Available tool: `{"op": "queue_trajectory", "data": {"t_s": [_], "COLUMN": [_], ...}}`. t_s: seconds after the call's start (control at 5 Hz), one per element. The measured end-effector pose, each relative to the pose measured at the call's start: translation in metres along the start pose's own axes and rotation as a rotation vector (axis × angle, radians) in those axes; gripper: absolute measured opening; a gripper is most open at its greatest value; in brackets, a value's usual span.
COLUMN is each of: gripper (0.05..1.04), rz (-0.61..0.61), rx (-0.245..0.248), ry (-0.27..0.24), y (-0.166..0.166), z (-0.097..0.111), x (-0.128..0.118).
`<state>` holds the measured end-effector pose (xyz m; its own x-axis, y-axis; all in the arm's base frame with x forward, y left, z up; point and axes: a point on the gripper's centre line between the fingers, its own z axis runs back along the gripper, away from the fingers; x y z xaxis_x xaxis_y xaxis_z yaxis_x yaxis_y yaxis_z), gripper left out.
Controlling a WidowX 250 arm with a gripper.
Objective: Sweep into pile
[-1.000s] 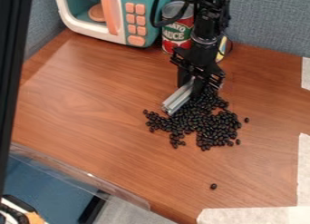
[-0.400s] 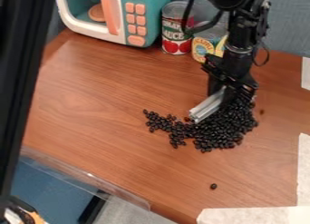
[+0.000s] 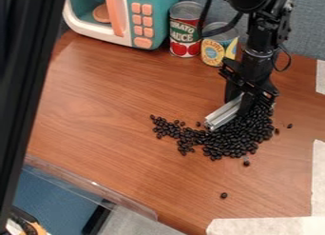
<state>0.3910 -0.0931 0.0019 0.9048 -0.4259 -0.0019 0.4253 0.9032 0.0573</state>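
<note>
Black beans (image 3: pixel 234 140) lie heaped camera-side of the tomato can (image 3: pixel 185 32), my gripper (image 3: pixel 241 99) clenched, as far as I can see, on a silver bar (image 3: pixel 223 115) beside them. Mid-gather, I judge; next, sweep the stragglers (image 3: pixel 153 117) nearest that can inward.

Beans (image 3: pixel 232 140) lie on the tabletop (image 3: pixel 114 101) around, before and left of the jaws of the gripper (image 3: pixel 236 103), which we see with a bar (image 3: pixel 222 116) between them. Behind and left stand two cans (image 3: pixel 185 39), then a toy microwave (image 3: pixel 143 27).
</note>
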Motion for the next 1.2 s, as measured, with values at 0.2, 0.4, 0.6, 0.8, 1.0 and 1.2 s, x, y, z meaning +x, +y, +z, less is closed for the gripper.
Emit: {"op": "queue_trajectory", "data": {"t_s": [0.2, 0.4, 0.6, 0.8, 1.0, 1.2], "gripper": [0.369, 0.369, 0.369, 0.369, 0.369, 0.369], "rz": [-0.004, 0.023, 0.068, 0.092, 0.127, 0.199], "rx": [-0.001, -0.003, 0.009, 0.013, 0.018, 0.011], "ry": [-0.002, 0.002, -0.039, -0.053, -0.051, -0.006], "y": [0.000, 0.013, 0.038, 0.052, 0.066, 0.089], "z": [0.000, 0.000, 0.018, 0.026, 0.031, 0.018], "x": [0.000, -0.003, -0.011, -0.022, -0.042, -0.077]}}
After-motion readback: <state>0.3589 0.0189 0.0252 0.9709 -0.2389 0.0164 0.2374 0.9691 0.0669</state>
